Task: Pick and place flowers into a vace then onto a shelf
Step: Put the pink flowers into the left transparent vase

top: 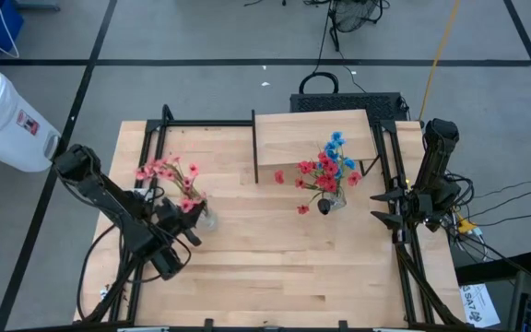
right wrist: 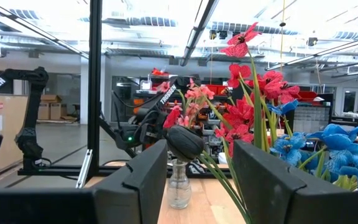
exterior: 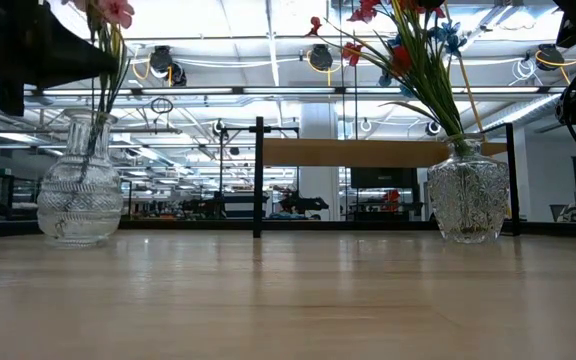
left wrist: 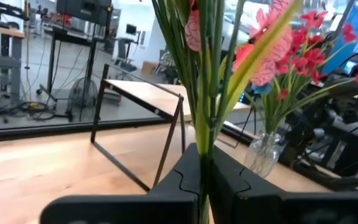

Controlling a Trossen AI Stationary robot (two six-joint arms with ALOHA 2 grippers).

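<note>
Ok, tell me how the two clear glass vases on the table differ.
The rounded, ribbed clear glass vase near the left gripper holds only pink flowers; the cut-pattern clear glass vase holds a red and blue bunch. The left gripper is shut on the first vase's stems; nothing grips the second's, and the right gripper hangs open beside it. Both stand upright on the table, not on the light wood shelf.

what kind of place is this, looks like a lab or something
Most likely a robotics lab or workshop in a big industrial hall. Beyond the wooden table there are exposed ceiling ducts and strip lights, another robot arm on a stand, and loose cables on the grey floor.
</note>
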